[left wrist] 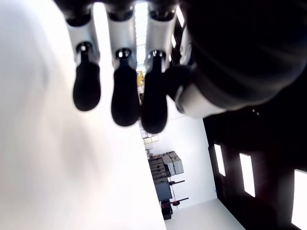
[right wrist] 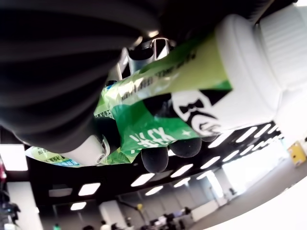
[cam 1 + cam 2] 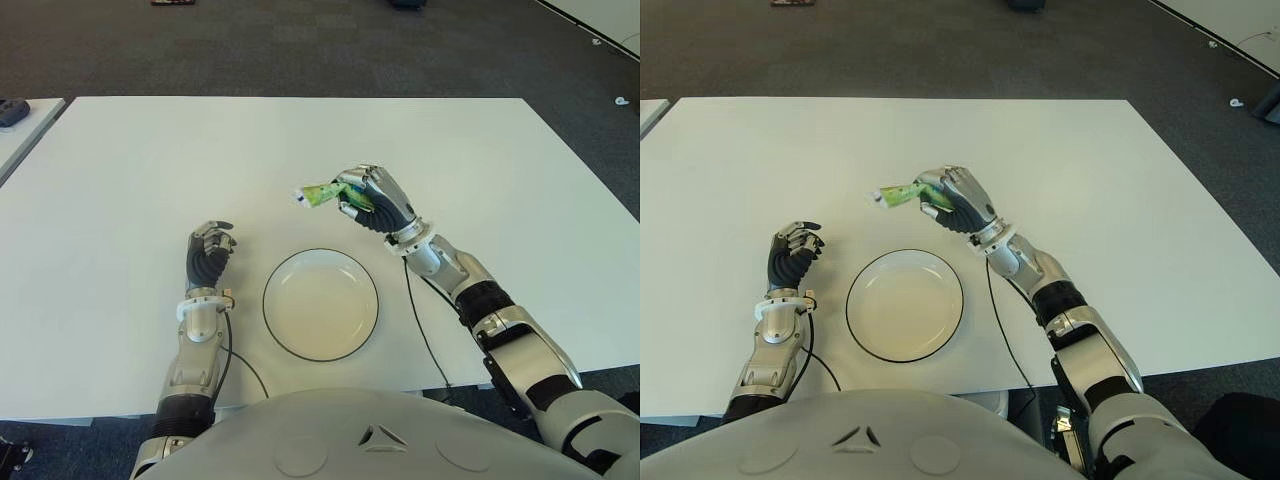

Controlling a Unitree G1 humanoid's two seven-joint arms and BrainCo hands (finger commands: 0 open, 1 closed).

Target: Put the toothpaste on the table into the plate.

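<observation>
Item: toothpaste (image 3: 322, 195), a green tube with a white cap, held above the surface (image 3: 120, 170) in our right hand (image 3: 375, 200), just beyond the plate's far edge and not yet over it. The fingers (image 2: 153, 160) are wrapped round the tube's middle, so the crimped tail sticks out free toward our left. Handling, as we judge it: light, soft-walled, liable to dent or bend under a hard squeeze; the glossy skin may slip, and the stiff shoulder by the cap looks the firmer place to hold. The present hold on the body seems adequate for a short carry. Item: plate (image 3: 285, 340), white with a dark rim, nothing in it, near the surface's front edge between our two hands. Item: left hand (image 3: 208, 250), idle, showing beside the plate on its left side, fingers curled and holding nothing. Outstanding, by our reckoning: bring the tube back over the plate, lower it, and release.
</observation>
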